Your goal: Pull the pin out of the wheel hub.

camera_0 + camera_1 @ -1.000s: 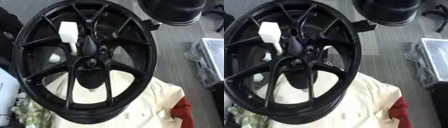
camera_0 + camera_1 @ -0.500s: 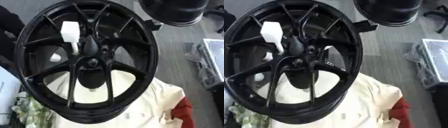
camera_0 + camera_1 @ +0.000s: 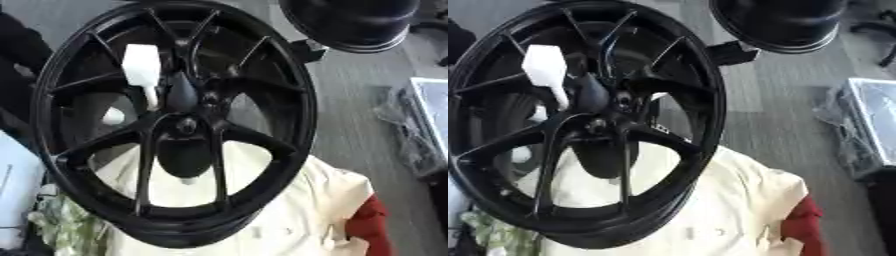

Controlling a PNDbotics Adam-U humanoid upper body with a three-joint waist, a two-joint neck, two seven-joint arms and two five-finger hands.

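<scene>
Big black wheel hub (image 3: pixel 175 125) fills the view, lying face up over a cream cloth (image 3: pixel 289 210). White pin (image 3: pixel 143 70) sits in the upper-left spokes beside the centre. A dark shape (image 3: pixel 182 92) crosses the centre; whether that's a hand, open or closed, can't tell.

You see a cream cloth (image 3: pixel 289 210) under the black wheel (image 3: pixel 289 100), a red cloth (image 3: pixel 372 222) beside it.

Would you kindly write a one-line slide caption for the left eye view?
Black spoked wheel lying face up over a cream cloth, a white pin projecting beside its hub; no robot hand in view.
</scene>
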